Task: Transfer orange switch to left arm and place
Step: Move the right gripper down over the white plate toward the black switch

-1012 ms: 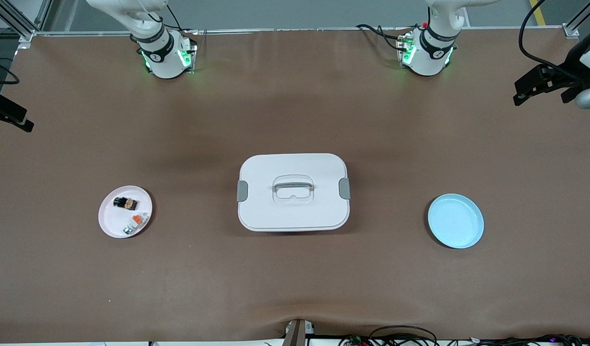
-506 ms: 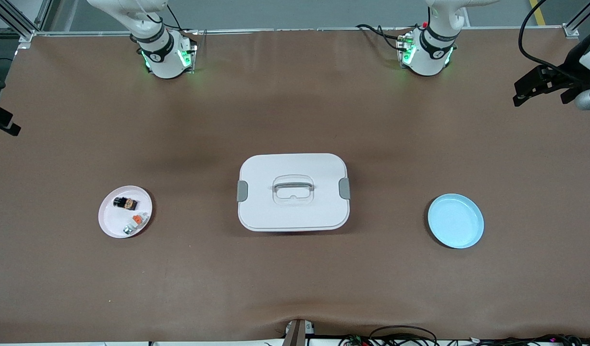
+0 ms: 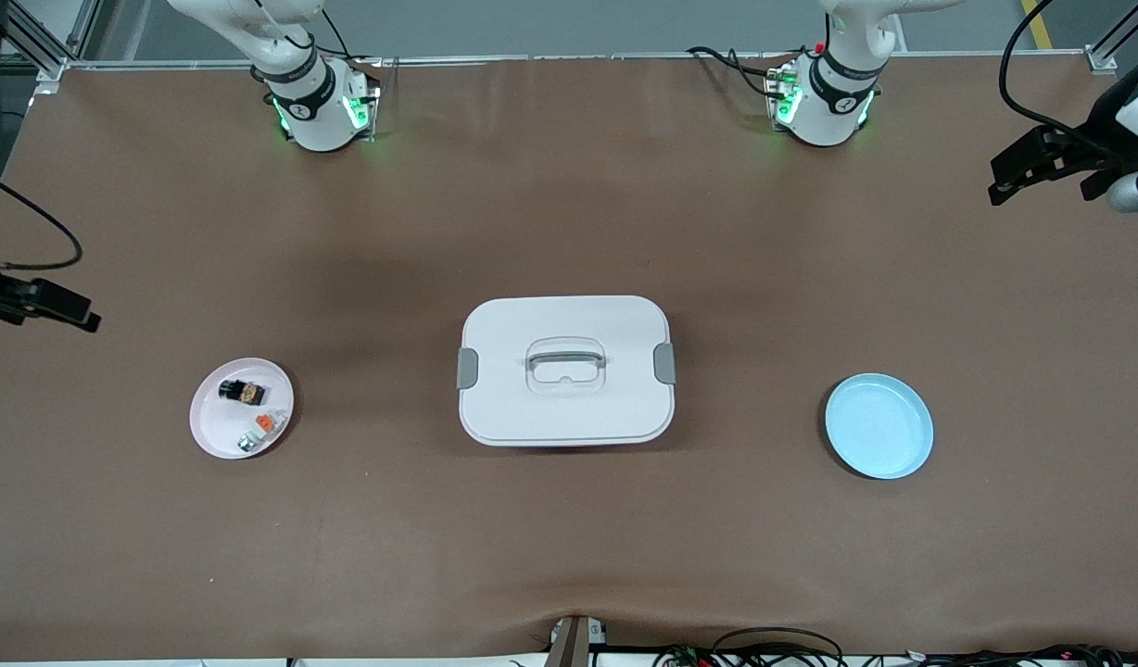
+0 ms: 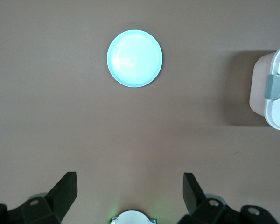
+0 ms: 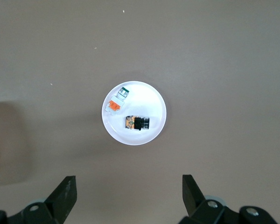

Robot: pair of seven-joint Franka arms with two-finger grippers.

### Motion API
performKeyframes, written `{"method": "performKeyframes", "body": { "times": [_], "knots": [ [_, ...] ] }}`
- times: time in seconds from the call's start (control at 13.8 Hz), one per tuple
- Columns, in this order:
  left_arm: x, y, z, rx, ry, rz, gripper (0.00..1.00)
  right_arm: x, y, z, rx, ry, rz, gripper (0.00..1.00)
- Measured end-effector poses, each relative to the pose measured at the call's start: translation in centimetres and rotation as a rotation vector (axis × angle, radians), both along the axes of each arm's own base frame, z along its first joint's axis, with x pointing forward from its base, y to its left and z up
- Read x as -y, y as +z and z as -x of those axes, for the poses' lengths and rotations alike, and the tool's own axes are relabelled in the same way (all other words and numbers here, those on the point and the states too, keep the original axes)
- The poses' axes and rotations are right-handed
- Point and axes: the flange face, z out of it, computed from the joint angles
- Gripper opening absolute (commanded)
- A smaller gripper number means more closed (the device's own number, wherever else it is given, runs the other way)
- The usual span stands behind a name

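Right wrist view | right pincer released over pink plate | left pincer released, waiting | risk: grabbing white switch instead of orange switch, clipping box

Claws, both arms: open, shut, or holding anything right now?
Left claw: open, empty, up over bare table near the round light-blue plate.
Right claw: open, empty, high over the round white plate.

White box with grey clasps, black-and-orange switch, pale pink dish, light blue plate, brown table
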Motion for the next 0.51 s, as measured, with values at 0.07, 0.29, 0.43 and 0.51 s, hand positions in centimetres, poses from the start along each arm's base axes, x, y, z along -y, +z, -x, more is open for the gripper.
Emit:
{"method": "performKeyframes", "body": {
  "times": [0.07,0.29,0.43,0.51],
  "knots": [
    [0.0,0.0,0.0,0.0,0.0,0.0,1.0,0.3,-1.6,0.0,-0.008,-0.009,-0.001,1.0],
    [0.0,0.0,0.0,0.0,-0.001,0.0,1.0,2.8,-8.1,0.7,-0.016,-0.082,0.0,1.0],
    [0.0,0.0,0.0,0.001,-0.001,0.0,1.0,3.8,-12.1,1.2,-0.047,-0.119,-0.004,1.0],
    [0.0,0.0,0.0,0.002,-0.001,0.0,1.0,3.7,-13.5,1.1,-0.064,-0.137,-0.006,1.0]
  ]
}}
